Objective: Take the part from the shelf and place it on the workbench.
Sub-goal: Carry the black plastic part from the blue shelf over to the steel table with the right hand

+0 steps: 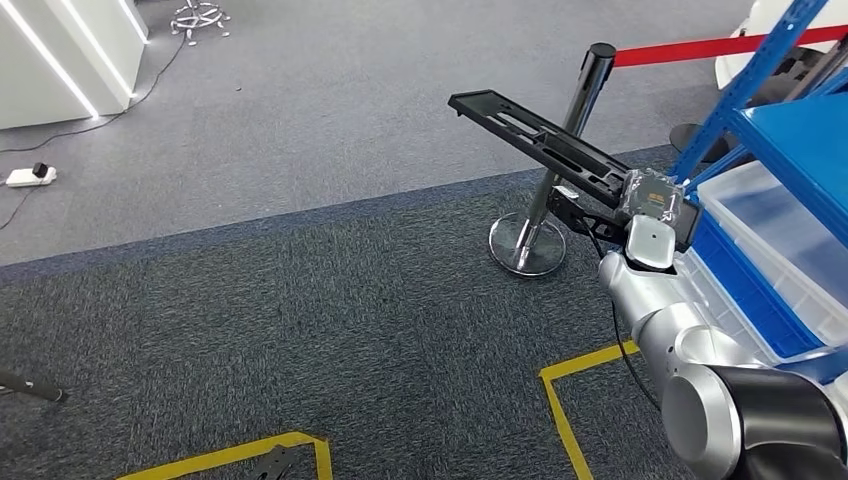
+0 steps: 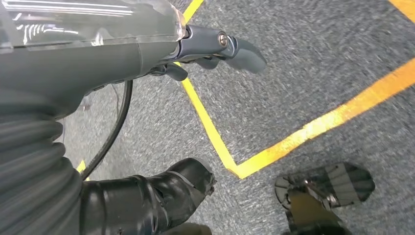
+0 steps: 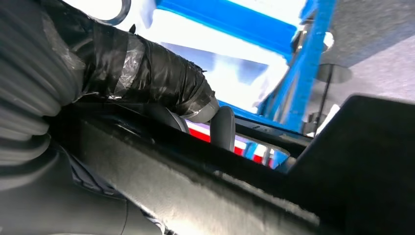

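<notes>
Black part (image 1: 535,140), blue shelf (image 1: 790,130), red belt (image 1: 700,47), yellow tape lines (image 1: 560,400) on grey speckled carpet (image 1: 330,320).

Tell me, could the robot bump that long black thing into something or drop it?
Maybe. The right hand holds the long black part by one end, so most of it sticks out unsupported and could tip or slip. Its middle passes right in front of the barrier post with the red belt, so a swing might knock that. The blue shelf frame is also close beside the hand and could catch it.
</notes>
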`<state>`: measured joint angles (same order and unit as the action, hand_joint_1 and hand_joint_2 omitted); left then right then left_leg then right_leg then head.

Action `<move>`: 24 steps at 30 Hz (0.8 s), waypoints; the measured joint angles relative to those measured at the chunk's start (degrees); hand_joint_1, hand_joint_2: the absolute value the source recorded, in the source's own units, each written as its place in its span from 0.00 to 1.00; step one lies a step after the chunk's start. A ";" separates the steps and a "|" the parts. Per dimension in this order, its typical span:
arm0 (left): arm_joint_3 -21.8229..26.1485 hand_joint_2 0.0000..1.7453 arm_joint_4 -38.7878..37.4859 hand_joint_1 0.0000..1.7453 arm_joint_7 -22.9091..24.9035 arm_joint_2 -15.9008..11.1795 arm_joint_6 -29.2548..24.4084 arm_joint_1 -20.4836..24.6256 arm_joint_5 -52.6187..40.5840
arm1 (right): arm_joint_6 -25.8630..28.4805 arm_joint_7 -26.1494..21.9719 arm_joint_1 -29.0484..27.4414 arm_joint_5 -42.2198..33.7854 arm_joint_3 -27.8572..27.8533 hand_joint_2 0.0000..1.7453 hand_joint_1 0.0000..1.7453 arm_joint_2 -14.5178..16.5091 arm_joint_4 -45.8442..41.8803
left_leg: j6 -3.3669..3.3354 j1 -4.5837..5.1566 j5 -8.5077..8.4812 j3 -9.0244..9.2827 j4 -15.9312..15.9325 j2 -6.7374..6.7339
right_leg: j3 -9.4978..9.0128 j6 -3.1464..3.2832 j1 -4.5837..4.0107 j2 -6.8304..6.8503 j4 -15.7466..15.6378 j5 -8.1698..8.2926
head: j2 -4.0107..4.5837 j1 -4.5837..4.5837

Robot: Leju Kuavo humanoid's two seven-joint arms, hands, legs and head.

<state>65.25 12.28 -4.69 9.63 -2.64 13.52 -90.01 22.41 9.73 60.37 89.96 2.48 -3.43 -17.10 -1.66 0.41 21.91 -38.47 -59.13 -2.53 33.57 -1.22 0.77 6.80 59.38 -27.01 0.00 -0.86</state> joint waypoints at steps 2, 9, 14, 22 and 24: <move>0.04 1.00 0.00 0.00 -0.07 0.03 -0.01 -0.08 0.00 | 0.05 0.03 0.00 0.00 -0.12 1.00 1.00 -0.19 0.00 | -0.70 -0.24 -0.23 0.42 0.60 1.38 | 0.18 -0.51 0.32 -1.80 1.11 -1.13 | 0.00 0.05; 0.05 1.00 0.00 0.00 -0.12 0.08 -0.02 0.09 0.00 | 0.37 -0.11 -1.01 -0.02 -0.90 1.00 1.00 -1.99 0.04 | -1.84 -0.07 -0.08 0.77 0.32 6.97 | 7.98 -0.23 0.40 -7.16 13.29 -3.39 | 0.00 0.10; 0.05 1.00 -0.02 0.00 -0.12 0.32 -0.03 0.07 -0.01 | 0.64 -0.07 -1.02 -0.02 -1.15 1.00 1.00 -2.58 0.01 | -0.69 -0.32 0.39 -0.01 -0.77 10.32 | 2.88 0.17 0.35 -10.59 1.19 1.70 | 0.00 0.06; 0.05 1.00 -0.02 0.00 -0.04 0.25 0.19 -0.13 0.00 | 0.66 -0.28 -0.75 0.00 -1.23 1.00 1.00 -2.95 -0.13 | 1.64 -1.05 6.73 -7.36 -15.35 2.98 | 0.88 1.66 0.38 -4.83 -0.30 1.49 | 0.00 -0.37; 0.05 1.00 -0.02 0.00 0.03 0.29 0.19 -0.19 0.00 | 0.65 -0.47 -0.78 0.00 -1.26 1.00 1.00 -2.96 -0.13 | 1.96 -1.45 4.61 -6.48 -13.32 2.52 | 0.55 1.39 0.45 -3.57 -0.25 1.14 | 0.00 -0.39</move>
<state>65.31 12.26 -4.66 9.92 -2.45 13.33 -90.01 23.06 9.26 59.59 89.96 1.22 -6.38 -17.22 0.30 -1.04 26.52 -44.95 -72.45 -0.01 34.12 0.17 1.22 3.22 59.13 -25.86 0.00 -1.25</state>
